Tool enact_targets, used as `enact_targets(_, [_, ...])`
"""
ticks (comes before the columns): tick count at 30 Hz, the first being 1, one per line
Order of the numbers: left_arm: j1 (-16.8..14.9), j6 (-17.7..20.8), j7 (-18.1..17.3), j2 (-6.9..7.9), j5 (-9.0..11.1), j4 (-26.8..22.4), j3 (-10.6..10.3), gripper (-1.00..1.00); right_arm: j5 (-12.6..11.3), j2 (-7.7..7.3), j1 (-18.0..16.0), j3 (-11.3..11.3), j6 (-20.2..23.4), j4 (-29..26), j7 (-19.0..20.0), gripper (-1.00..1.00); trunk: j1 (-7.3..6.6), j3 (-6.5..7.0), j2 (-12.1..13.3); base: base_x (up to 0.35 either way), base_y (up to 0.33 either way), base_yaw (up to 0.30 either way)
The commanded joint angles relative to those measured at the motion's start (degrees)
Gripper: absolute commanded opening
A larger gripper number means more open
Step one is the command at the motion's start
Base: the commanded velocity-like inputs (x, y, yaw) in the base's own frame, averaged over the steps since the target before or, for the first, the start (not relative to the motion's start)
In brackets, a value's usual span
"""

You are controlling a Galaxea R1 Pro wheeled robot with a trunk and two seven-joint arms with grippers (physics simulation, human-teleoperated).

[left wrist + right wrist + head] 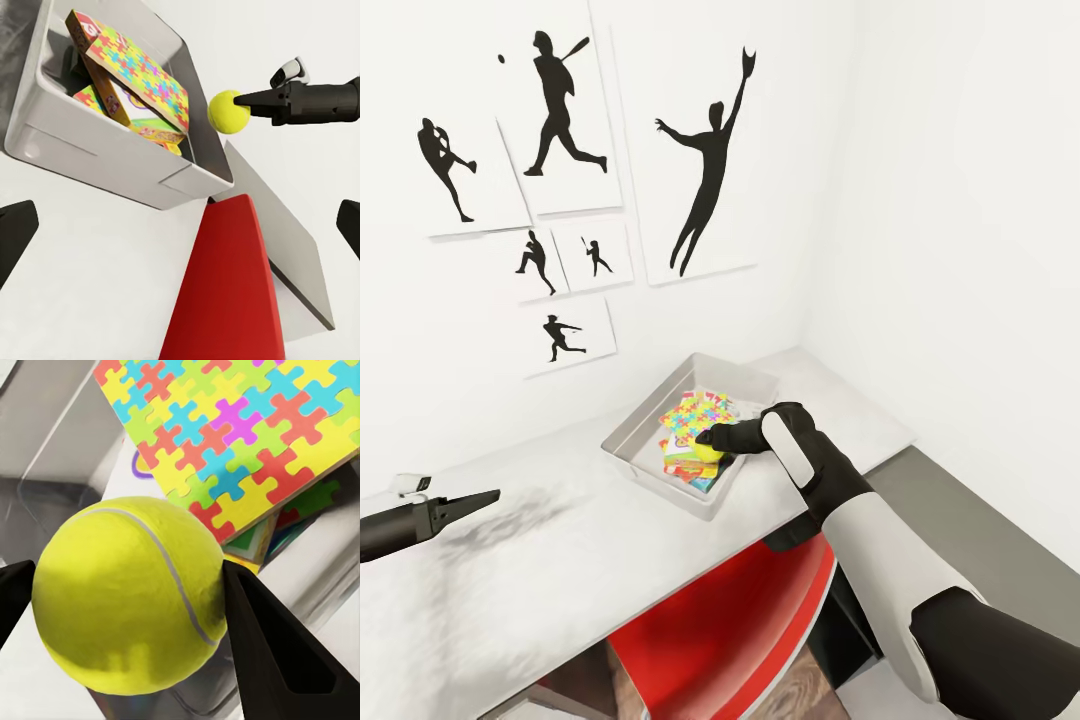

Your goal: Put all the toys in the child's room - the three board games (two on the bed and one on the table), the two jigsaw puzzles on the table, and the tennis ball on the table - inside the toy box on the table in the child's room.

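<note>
Far left of the head view, the left gripper point(488, 497) hovers over the table point(560, 560), clear of everything; its own camera shows the fingertips wide apart at the frame edges. Six black silhouette prints point(705, 170) hang on the white wall, upper left to centre. Centre frame, the toy box point(650, 462) sits on the light grey top, its corner aimed at the lower right. Inside, one puzzle point(139, 71) lies tilted across the stack, long edge running upper left to lower right in the left wrist view, colourful boxes beneath it; how many, I cannot tell. Right of centre, the right gripper point(710, 440) is clamped on the one ball point(131, 596), held over the box's near rim. Below, a red chair point(730, 630) sits tucked under the table.
</note>
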Motion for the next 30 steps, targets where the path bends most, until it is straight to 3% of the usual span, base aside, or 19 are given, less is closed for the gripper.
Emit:
enact_targets(1, [-0.1, 0.6, -0.2, 0.02, 0.0, 0.0, 0.0, 1.0, -0.8, 0.0, -0.1, 0.1, 0.1, 0.0, -0.6, -1.0, 0.03, -0.11, -0.1, -0.006, 0.008, 0.0])
enact_targets(30, [0.0, 0.6, -0.2, 0.72, 0.1, 0.0, 0.0, 1.0, -0.6, 0.0, -0.1, 0.1, 0.0, 0.0, -0.6, -1.0, 0.03, -1.59, -0.1, -0.019, 0.018, 0.0])
